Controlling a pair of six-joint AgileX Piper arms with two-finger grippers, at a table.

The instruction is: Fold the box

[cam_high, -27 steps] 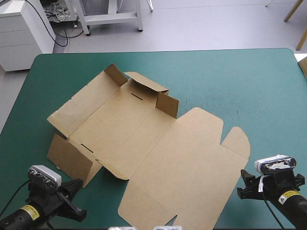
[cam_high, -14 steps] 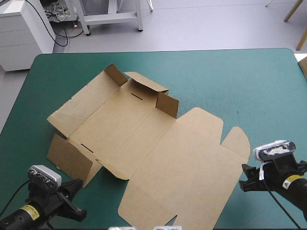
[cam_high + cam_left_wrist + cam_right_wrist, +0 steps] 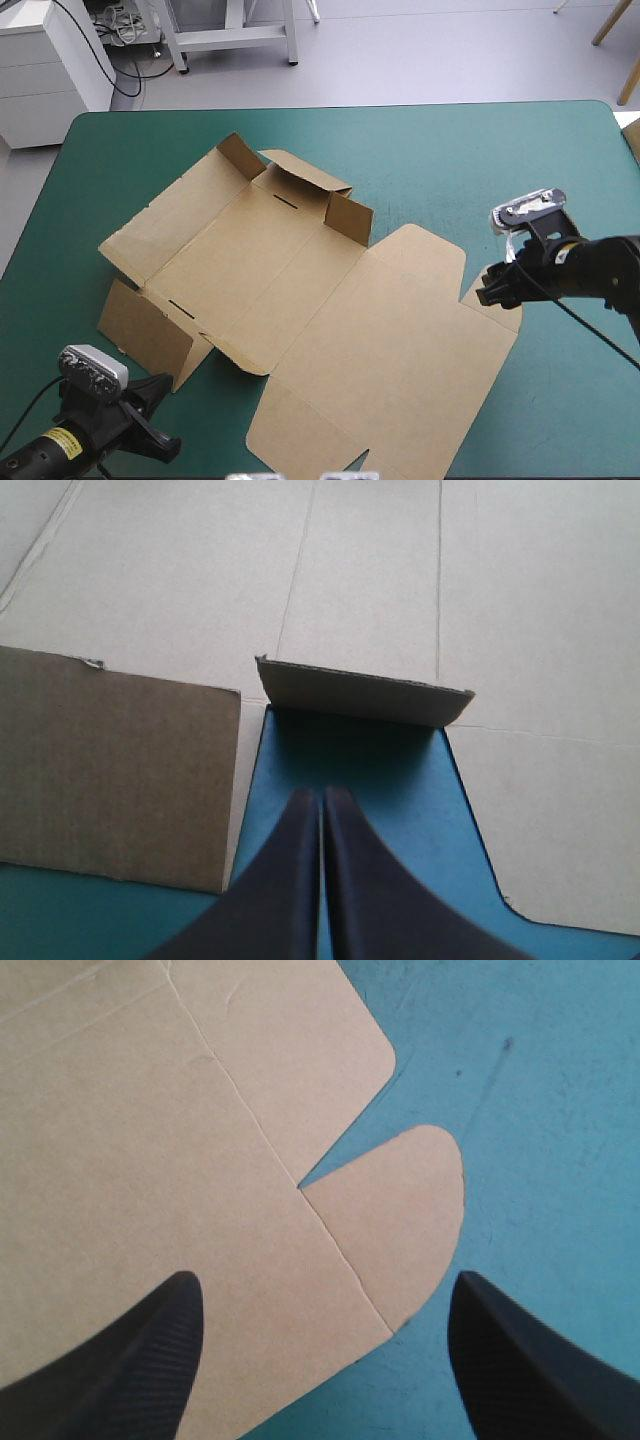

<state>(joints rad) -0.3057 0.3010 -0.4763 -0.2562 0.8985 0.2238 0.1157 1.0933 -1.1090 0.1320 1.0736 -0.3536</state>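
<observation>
In the high view the box (image 3: 300, 290), a cut sheet of brown board, lies opened out on the teal-green cover (image 3: 480, 160), running from the upper left of the frame to the lower middle. Its short walls stand partly raised at the upper-left end, and one side panel tilts up at the left. The broad lid part lies flat toward the lower right. The left gripper (image 3: 158, 415) sits in the lower-left corner, just off the box's near edge. The right gripper (image 3: 492, 290) hangs at the right of the frame over the lid's rounded tab (image 3: 500, 310).

In the left wrist view the left gripper (image 3: 322, 798) has its black fingers pressed together in one pointed arch, holding nothing, above bare cover. Just ahead of them a small flap (image 3: 360, 692) stands up from the box (image 3: 400, 570); the tilted side panel lies beside them.

In the right wrist view the right gripper (image 3: 325, 1280) is spread wide and empty. The box (image 3: 150, 1140) and its rounded tab (image 3: 400, 1220) lie under and between the fingers, and bare cover (image 3: 540, 1110) lies beyond the tab.
</observation>
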